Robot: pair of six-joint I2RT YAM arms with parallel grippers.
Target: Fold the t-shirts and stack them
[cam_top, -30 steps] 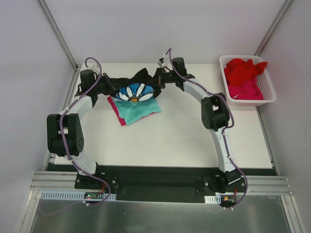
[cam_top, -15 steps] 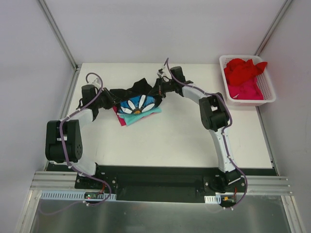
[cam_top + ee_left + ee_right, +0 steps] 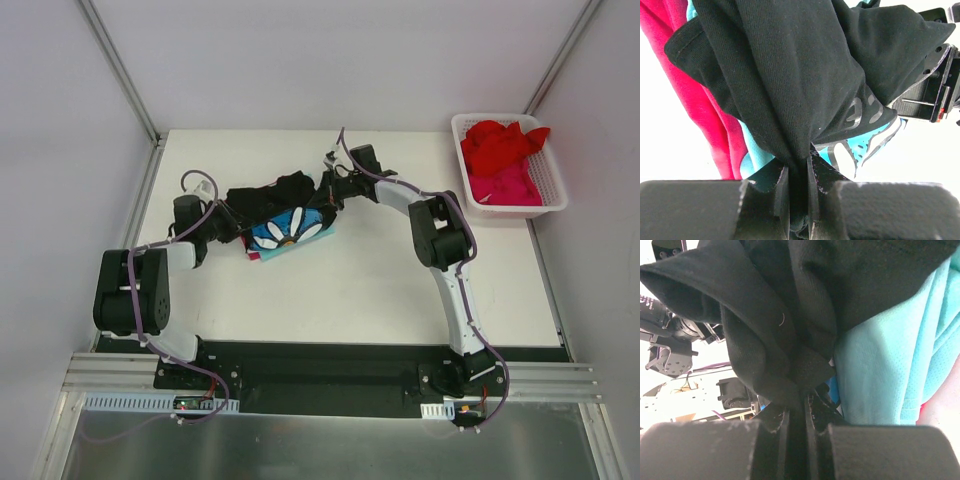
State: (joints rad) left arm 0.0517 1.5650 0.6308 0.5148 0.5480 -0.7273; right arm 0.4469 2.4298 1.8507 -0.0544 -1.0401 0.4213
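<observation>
I've drawn the black t-shirt [image 3: 270,195] nearer — it hides most of the teal shirt [image 3: 880,355] | left gripper [image 3: 798,167], right gripper [image 3: 801,402] pinch its cloth | basket [image 3: 558,183] at 2 o'clock.

Likely lab: white-walled, aluminium-framed enclosure [image 3: 300,60]

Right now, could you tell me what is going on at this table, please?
The two arms are holding the black t-shirt with the flower print between them: the left gripper and the right gripper are each shut on a bunch of its cloth. It hangs low over a folded teal shirt and pink shirt on the table. A red shirt lies heaped in the white basket at the far right.
</observation>
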